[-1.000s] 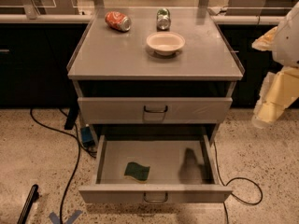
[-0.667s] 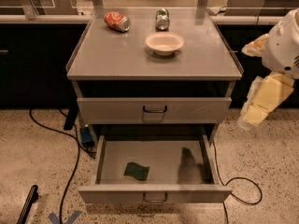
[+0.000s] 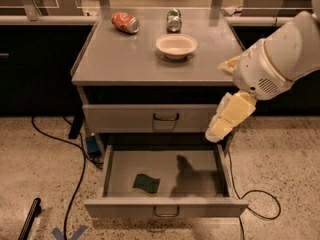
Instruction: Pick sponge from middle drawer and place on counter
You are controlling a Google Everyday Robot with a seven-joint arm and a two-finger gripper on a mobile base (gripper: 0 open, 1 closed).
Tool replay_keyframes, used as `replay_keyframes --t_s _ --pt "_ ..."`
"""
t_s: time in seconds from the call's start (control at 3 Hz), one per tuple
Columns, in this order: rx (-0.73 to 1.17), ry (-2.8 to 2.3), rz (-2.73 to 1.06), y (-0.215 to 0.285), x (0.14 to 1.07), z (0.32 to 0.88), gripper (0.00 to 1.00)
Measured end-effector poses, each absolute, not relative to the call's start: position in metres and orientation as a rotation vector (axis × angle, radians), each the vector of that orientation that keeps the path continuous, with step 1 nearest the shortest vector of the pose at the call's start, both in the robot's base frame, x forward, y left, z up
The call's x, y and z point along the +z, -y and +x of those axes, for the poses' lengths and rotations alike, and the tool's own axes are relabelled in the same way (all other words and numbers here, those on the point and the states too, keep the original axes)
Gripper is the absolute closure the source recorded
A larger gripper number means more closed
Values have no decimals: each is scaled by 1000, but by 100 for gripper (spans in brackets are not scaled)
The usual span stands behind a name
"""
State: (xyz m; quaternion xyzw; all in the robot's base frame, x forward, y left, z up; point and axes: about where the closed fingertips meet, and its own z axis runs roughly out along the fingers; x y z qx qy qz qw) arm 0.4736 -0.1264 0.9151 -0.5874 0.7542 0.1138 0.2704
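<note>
The sponge [image 3: 146, 183] lies flat on the floor of the open middle drawer [image 3: 165, 208], left of its centre, dark green face up with a yellow edge showing. The drawer is pulled fully out at the bottom of the grey cabinet. The counter [image 3: 125, 59] is the cabinet's grey top. My gripper [image 3: 217, 131] hangs from the white arm [image 3: 280, 59] at the cabinet's right front corner, above the drawer's right rear part and up and to the right of the sponge. It holds nothing that I can see.
On the counter stand a white bowl [image 3: 176, 45], a red can [image 3: 125, 22] on its side and a crushed green can [image 3: 173, 20]. The drawer above [image 3: 130, 118] is closed. Cables [image 3: 75, 154] run on the floor to the left and right. A dark-fronted bench [image 3: 35, 59] stands behind.
The arm and gripper have moved left and down, from beside the cabinet's right edge to its right front corner over the open drawer. The sponge has not moved.
</note>
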Motion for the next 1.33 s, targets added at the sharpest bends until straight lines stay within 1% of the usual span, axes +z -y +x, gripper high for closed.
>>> replay_keyframes --t_s 0.33,0.67,1.0,1.33 --pt "360 -1997 -1673 79 894 486 0" --pt "325 -1964 -1842 27 872 494 0" --pt "204 -2007 -2029 -8 843 497 0" --pt "112 -1987 -2075 -14 841 506 0"
